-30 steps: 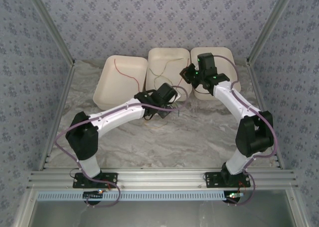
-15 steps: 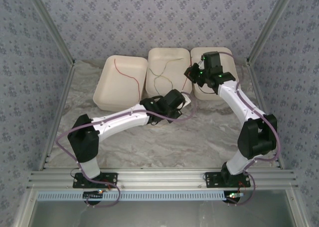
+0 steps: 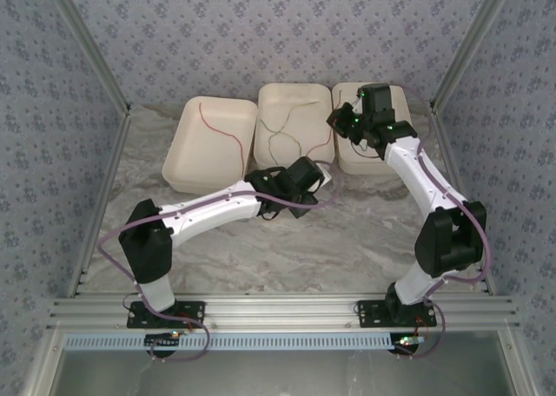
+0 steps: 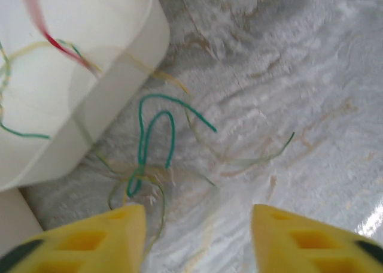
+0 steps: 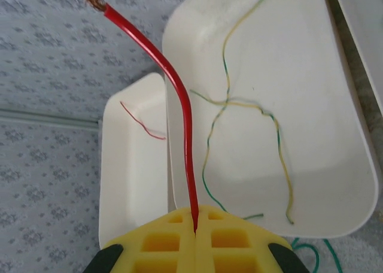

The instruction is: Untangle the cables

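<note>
Above the seam between the middle tray [image 3: 294,92] and the right tray [image 3: 349,157], the right gripper [image 5: 195,216] was pictured clenched on a red cable [image 5: 179,99], which was pinched between the pressed-together yellow fingers [image 5: 161,243] and curved away from them to a frayed copper tip. Yellow and green cables [image 5: 224,102] were seen crossing one another inside the middle tray, and a second red cable [image 3: 221,128] was left lying in the left tray [image 3: 187,166]. Nearer the arms, the left gripper [image 4: 197,225] was held with its fingers spread and nothing between them, over a loose knot of green cable [image 4: 143,135] and olive strands [image 4: 239,162] (some too faint to be traced) spread on the marble table [image 4: 311,75] just beside the middle tray's wall.
</note>
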